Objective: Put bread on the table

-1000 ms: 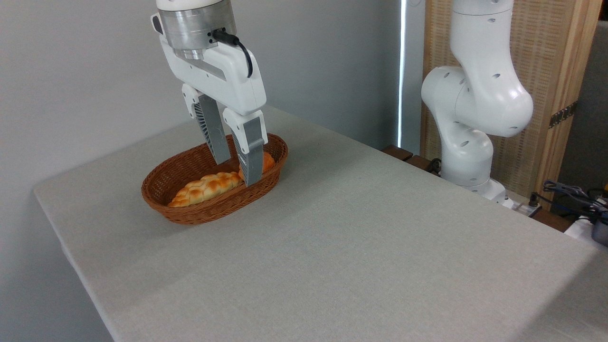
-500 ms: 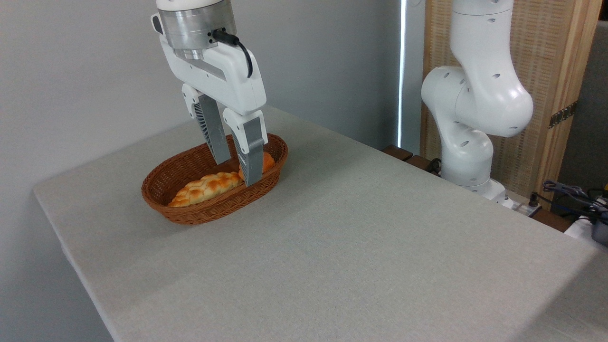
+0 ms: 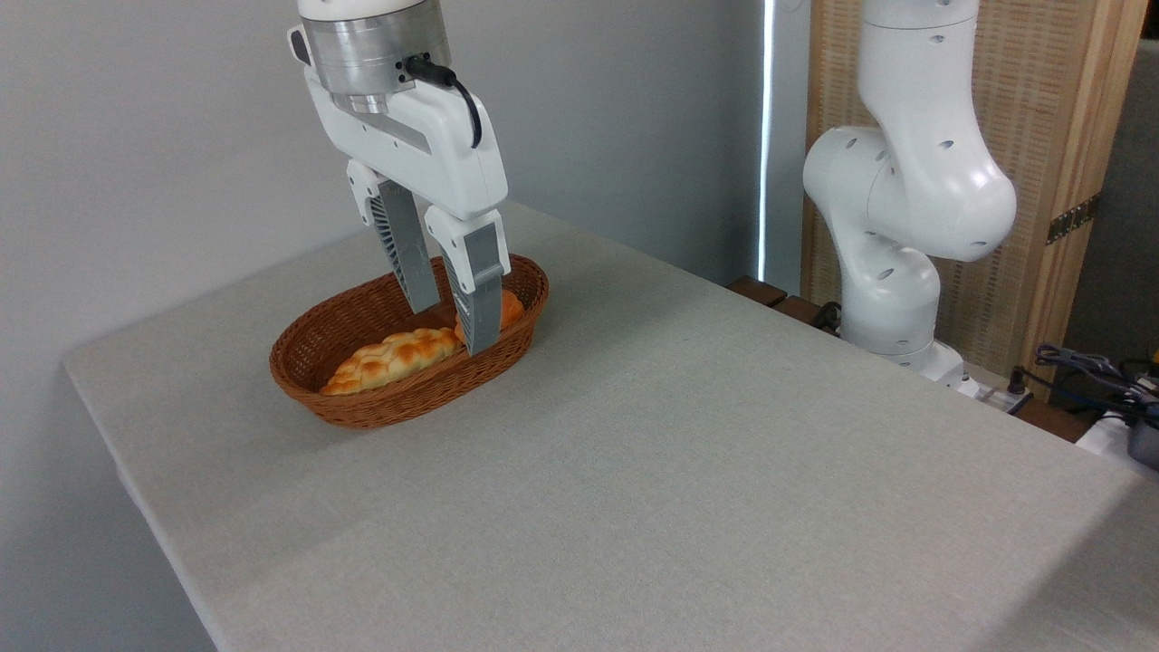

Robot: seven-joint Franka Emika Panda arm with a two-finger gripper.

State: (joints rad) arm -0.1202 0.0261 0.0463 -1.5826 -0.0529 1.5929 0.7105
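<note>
Clearly, the near table (image 3: 634,471) is lying bare; farther left, the gripper (image 3: 453,328) is hanging fully open in the basket (image 3: 362,407) around the bun (image 3: 512,308) — risking a pinch on the long loaf (image 3: 389,358) or the wicker rim.

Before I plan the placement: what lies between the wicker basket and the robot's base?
Only bare table shows in the camera view between the basket and the base.
</note>
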